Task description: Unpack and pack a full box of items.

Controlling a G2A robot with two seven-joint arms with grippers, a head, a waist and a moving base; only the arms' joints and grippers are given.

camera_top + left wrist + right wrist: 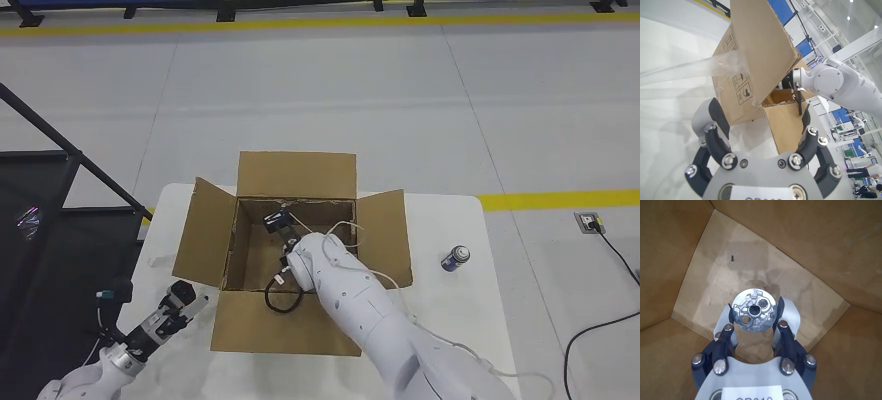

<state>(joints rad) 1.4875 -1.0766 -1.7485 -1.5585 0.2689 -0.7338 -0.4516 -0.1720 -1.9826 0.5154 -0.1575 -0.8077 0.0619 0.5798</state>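
Observation:
An open cardboard box (214,236) stands in the middle of the white table with its four flaps spread out. My right arm goes down into the box; its gripper (755,313) is shut on a round silver metal part (754,315) with holes and cast ribs, held above the box's bare floor (787,279). My left gripper (761,115) is open and holds nothing, low over the table outside the box's near left corner (761,106). In the top view the left gripper (190,298) lies beside the left flap.
A small dark screw (732,258) lies on the box floor. A small blue and silver can (455,259) stands on the table right of the box. Clear tape (696,66) hangs off the box's side. The table edge (150,240) is close to the left flap.

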